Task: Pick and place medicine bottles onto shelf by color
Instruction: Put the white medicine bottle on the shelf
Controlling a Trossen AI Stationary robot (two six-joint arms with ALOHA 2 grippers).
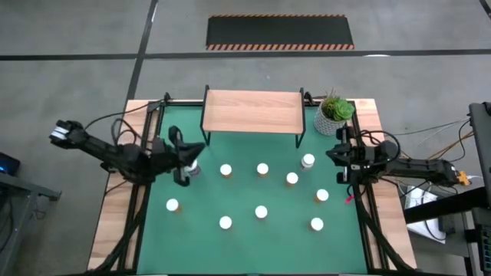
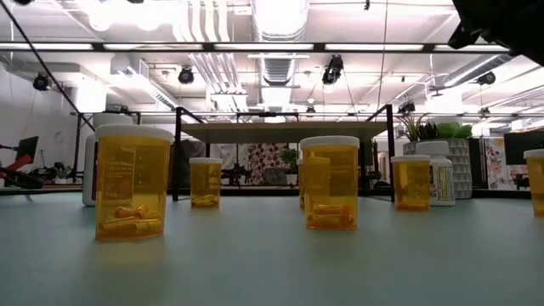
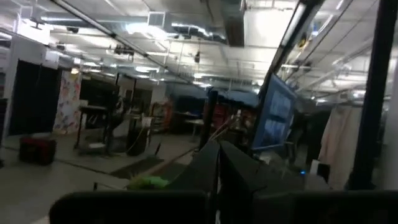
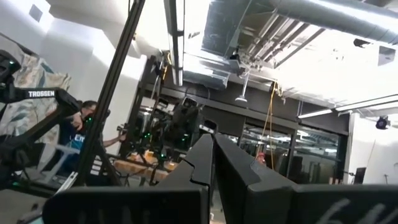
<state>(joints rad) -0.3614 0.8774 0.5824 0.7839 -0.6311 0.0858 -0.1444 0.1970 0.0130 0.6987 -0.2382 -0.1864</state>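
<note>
Starting the sort: left arm moving, nothing held

Left gripper point(image 1: 184, 157) is at left-centre of the high view, fingers closed on nothing, a bottle point(image 1: 193, 166) just beside it. Bottles stand scattered over the green mat point(image 1: 242, 230) mid-frame; none on the shelf point(image 1: 251, 111), upper centre. Right gripper point(image 1: 340, 159) at right-centre, clenched, empty.

Judgement: first pick not begun. Open the jaws before descending, come straight down over one cap, grip the body below the cap, lift clear of neighbours. Nearest bottle per arm spares crossing.
</note>
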